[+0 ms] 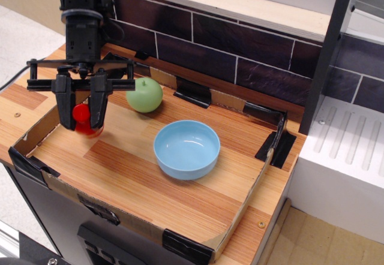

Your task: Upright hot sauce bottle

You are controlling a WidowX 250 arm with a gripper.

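Note:
The hot sauce bottle (82, 115) is a small glossy red bottle with a round red cap. It sits between the black fingers (65, 104) of my gripper (82, 120) at the left side of the cardboard tray (138, 175). Its cap shows at about the fingertip level and its red base is held above the wooden floor of the tray. The fingers hide its label and most of its body. The gripper is shut on the bottle and points down at a slant.
A green apple (144, 95) lies just right of the gripper, near the tray's back wall. A light blue bowl (186, 148) stands in the tray's middle. The tray's low cardboard walls, taped with black, run along the front left. A dark brick wall (240, 49) stands behind.

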